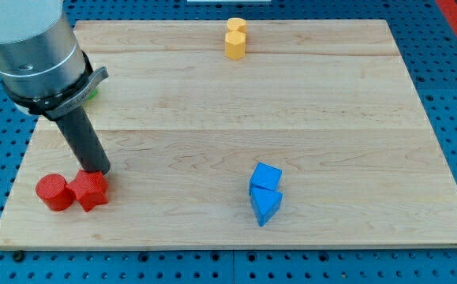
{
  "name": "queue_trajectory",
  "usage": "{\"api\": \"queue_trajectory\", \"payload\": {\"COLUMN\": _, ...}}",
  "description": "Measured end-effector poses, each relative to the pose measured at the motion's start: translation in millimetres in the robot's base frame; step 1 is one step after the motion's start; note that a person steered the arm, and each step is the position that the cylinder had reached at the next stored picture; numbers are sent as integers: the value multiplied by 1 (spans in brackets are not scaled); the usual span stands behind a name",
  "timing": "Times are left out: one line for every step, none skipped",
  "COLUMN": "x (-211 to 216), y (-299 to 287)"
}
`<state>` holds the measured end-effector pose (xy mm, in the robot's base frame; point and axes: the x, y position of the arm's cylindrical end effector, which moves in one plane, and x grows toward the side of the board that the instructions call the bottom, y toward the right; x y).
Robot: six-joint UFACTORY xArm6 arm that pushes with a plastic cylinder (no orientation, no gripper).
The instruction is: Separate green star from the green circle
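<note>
Single camera view of the wooden bench (212,134). The arm carries no claw, so there is no opening or hold to report; it ends in a dark rod whose lower end, my tip (100,171), rests at the view's lower left, touching or just above the red star-shaped block (91,190), with the red cylinder (54,192) just beside that block on the view's left. Of the task's blocks only a sliver of green (92,92) shows, at the view's upper left behind the arm's grey housing (31,47); whether it is the green star or the green circle cannot be told, and the other is hidden. The governing relation: the green lies toward the view's top from my tip, nearly straight above it. Two yellow blocks (236,38) sit touching at the top centre; a blue cube (267,177) and blue triangular block (265,205) touch at the lower right.
</note>
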<state>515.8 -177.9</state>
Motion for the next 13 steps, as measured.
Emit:
{"api": "queue_trajectory", "payload": {"x": 0, "y": 0}}
{"api": "queue_trajectory", "payload": {"x": 0, "y": -9}}
{"api": "queue_trajectory", "payload": {"x": -10, "y": -65}}
{"api": "queue_trajectory", "payload": {"x": -44, "y": -91}}
{"api": "queue_trajectory", "payload": {"x": -92, "y": -125}}
{"api": "queue_trajectory", "payload": {"x": -107, "y": -80}}
{"api": "queue_trajectory", "payload": {"x": -112, "y": -58}}
{"api": "queue_trajectory", "payload": {"x": -110, "y": -20}}
{"api": "queue_trajectory", "payload": {"x": -114, "y": -90}}
{"api": "queue_trajectory", "payload": {"x": -149, "y": -69}}
{"api": "queue_trajectory", "payload": {"x": -205, "y": -61}}
{"api": "queue_trajectory", "payload": {"x": -242, "y": -68}}
{"api": "queue_trajectory", "payload": {"x": -252, "y": -51}}
